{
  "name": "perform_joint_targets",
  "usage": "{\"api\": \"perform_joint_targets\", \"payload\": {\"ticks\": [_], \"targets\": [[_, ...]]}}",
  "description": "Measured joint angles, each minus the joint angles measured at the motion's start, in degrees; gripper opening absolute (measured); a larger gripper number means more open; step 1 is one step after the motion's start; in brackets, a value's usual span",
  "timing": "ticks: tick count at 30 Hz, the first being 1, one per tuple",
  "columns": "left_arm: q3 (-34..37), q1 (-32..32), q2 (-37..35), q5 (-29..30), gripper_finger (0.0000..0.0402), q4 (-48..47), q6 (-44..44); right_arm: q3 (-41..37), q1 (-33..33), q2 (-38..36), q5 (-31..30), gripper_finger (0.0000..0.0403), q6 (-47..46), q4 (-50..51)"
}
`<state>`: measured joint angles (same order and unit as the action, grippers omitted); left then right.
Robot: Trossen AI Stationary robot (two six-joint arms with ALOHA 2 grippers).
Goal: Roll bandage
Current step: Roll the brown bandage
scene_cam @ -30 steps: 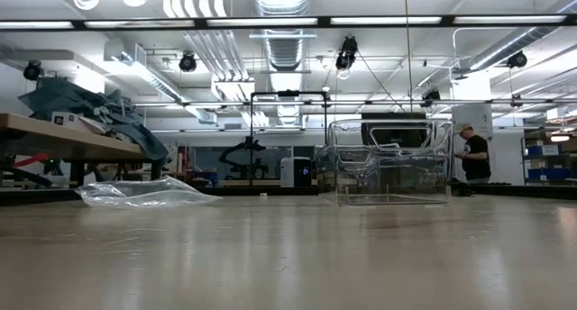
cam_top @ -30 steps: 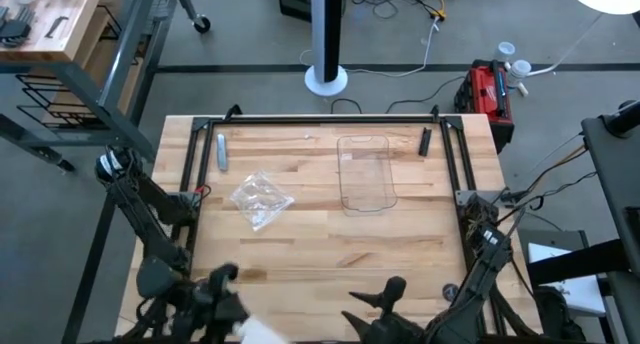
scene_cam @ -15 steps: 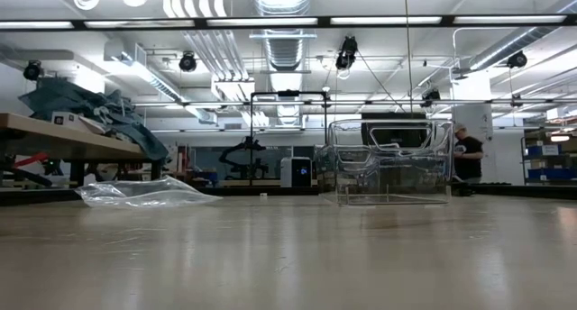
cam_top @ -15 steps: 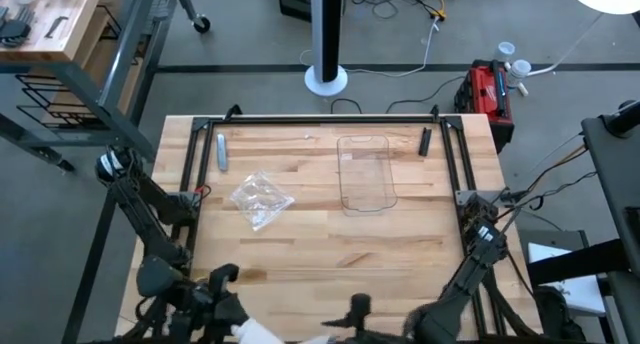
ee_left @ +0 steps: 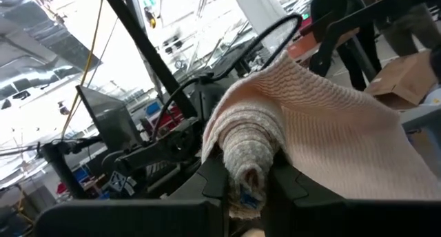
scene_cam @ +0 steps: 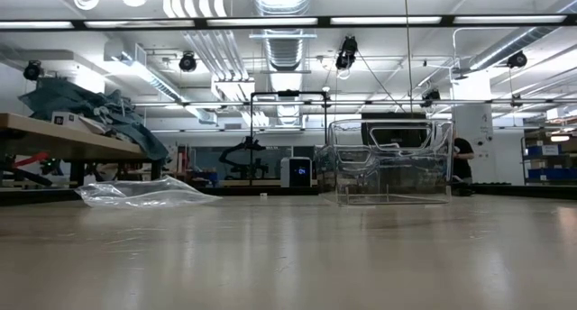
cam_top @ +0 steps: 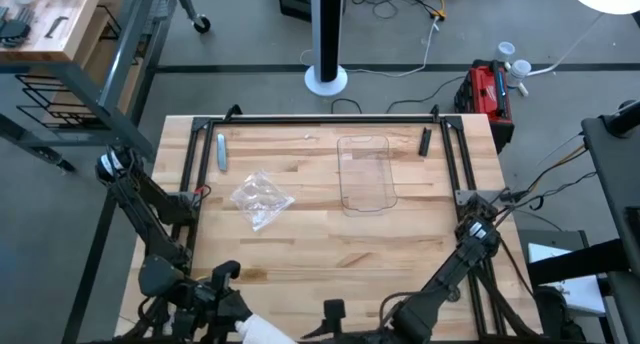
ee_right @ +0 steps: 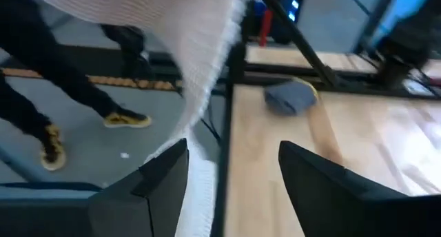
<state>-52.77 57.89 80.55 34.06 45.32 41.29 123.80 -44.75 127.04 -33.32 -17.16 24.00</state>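
From above, at the 7 o'clock edge of the table (cam_top: 330,234), the left gripper (cam_top: 232,309) is seen with the white bandage (cam_top: 262,330) at its tip; the right gripper (cam_top: 335,319) is placed close by, near 6 o'clock. The clear tray (cam_top: 366,174) and the plastic wrapper (cam_top: 261,199) are left well apart, toward 12 and 10 o'clock.

At table height, only the tray (scene_cam: 389,161) and wrapper (scene_cam: 144,192) are shown; no arm is visible.

Past the left wrist, a partly rolled end of the bandage (ee_left: 255,144) is pinched between the closed fingers (ee_left: 215,182), and the loose fabric is draped away from it.

Past the right wrist, the fingers (ee_right: 162,171) are spread wide with nothing between them, and a hanging length of bandage (ee_right: 200,37) is seen near them.

The step in hand is judged to be the start of rolling. The free strip should next be caught by the right gripper and kept taut, so that the roll can be turned evenly.
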Motion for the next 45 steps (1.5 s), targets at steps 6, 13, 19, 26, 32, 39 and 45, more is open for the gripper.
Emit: {"api": "perform_joint_targets", "payload": {"ticks": [6, 13, 19, 26, 32, 39, 45], "targets": [[0.00, 0.04, 0.00, 0.01, 0.0034, -0.02, -0.28, -0.97, 0.02, 0.00, 0.39, 0.0217, 1.31, -3.24], [0.00, 0.10, 0.00, 0.02, 0.0034, -0.61, -1.54, 0.51, -1.06, -2.12, -8.31, 0.0212, -0.92, 6.42], [0.00, 0.13, 0.00, 0.55, 0.0034, -1.40, -1.79, 1.32, -4.43, -2.95, -13.88, 0.0231, -5.51, 11.71], [0.00, 0.13, 0.00, 1.06, 0.0034, -1.46, -1.96, 1.02, -4.92, -2.89, -14.32, 0.0254, -6.30, 11.60], [0.00, 0.13, 0.00, 1.36, 0.0035, -1.81, -1.96, 2.32, -5.14, -3.00, -14.93, 0.0255, -5.55, 11.44], [0.00, 0.13, 0.00, 1.40, 0.0036, -1.75, -1.98, 2.39, -5.13, -3.01, -12.44, 0.0261, -7.20, 10.88], [0.00, 0.13, 0.00, 1.43, 0.0036, -1.57, -1.99, 2.24, -3.45, -0.18, -11.00, 0.0268, -7.59, 9.50]]}}
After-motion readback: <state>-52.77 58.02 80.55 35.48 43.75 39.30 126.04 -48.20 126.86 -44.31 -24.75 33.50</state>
